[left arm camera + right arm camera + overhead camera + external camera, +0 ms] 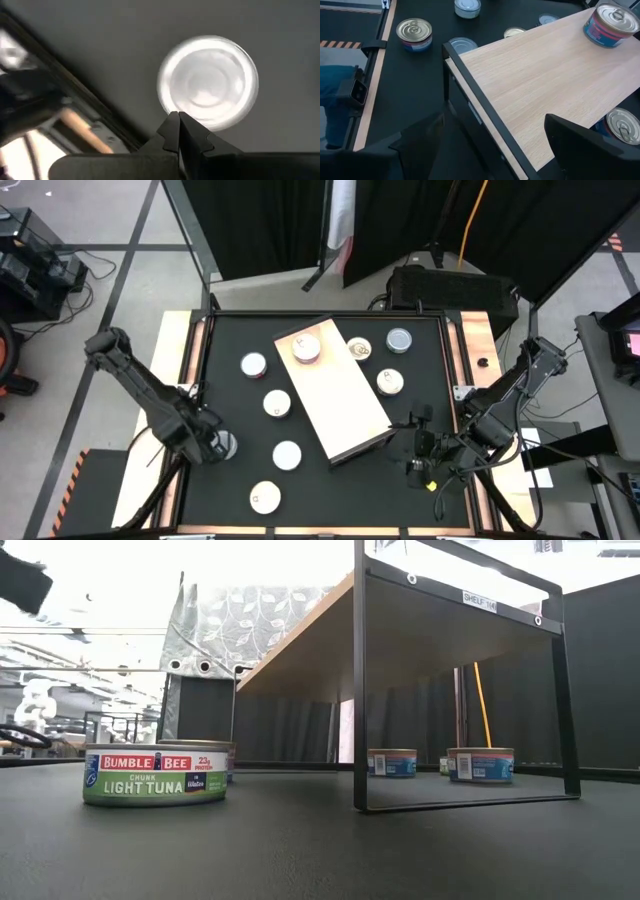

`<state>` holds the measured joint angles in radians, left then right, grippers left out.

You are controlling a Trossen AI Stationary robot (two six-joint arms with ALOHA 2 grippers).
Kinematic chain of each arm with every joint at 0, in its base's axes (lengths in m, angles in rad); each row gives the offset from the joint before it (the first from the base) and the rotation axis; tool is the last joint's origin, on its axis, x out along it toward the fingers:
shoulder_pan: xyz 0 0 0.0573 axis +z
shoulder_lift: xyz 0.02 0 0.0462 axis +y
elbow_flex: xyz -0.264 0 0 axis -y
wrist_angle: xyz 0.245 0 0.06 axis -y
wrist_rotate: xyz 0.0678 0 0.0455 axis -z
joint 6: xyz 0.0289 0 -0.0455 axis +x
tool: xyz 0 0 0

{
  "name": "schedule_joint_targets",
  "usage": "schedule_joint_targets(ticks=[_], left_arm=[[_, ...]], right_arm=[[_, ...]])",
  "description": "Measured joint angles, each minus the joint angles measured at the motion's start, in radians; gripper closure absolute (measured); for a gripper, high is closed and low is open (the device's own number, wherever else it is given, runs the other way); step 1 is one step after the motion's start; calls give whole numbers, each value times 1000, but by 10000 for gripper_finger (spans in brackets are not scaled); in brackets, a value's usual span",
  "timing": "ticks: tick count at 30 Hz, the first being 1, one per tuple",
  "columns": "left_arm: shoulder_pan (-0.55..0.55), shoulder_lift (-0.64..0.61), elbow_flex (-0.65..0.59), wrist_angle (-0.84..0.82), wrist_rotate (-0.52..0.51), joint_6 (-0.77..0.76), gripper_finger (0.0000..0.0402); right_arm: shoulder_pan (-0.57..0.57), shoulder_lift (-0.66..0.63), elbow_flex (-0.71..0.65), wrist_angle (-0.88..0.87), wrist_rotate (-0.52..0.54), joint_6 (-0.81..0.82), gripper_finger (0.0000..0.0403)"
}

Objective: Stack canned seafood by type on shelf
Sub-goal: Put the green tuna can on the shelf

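The shelf (340,395), a pale wood board on a black frame, lies slantwise at mid-table. One can (306,348) stands on its far end. Several silvery-topped cans rest on the black table to its left (277,403) and right (390,382). My left gripper (215,448) is shut near the table's near-left edge, pointing down. In the left wrist view the fingertips (178,116) hang above the rim of a silvery can (207,82), empty. My right gripper (502,150) stands open above the shelf's near-right corner (470,100), holding nothing.
In the low view a green-labelled light tuna can (155,775) stands on the table beside the shelf's black frame (359,690), and two cans (392,762) show under the board. Copper-coloured rails (192,370) line the table's sides. A black case (450,285) sits beyond the far edge.
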<state>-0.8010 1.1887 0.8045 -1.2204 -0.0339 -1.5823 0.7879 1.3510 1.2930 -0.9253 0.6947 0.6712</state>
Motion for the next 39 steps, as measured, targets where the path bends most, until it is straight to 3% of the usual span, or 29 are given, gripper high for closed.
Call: schedule_joint_targets(ticks=[5,9,20,29,34,39], left_arm=[[-10,-2,-64,112,196,49,398],[-33,35,-101,175,268,47,398],[-16,147,-102,175,210,71,398],[36,178,-102,241,79,139,398],[70,178,-100,287,74,199,398],[74,173,-53,214,102,229,397]], right_arm=[[0,0,0,0,-34,4,64],[0,0,0,0,-43,0,64],[0,0,0,10,-42,-1,64],[0,0,0,19,-42,-3,64],[0,0,0,24,-43,-3,64],[0,0,1,24,-43,-2,64]])
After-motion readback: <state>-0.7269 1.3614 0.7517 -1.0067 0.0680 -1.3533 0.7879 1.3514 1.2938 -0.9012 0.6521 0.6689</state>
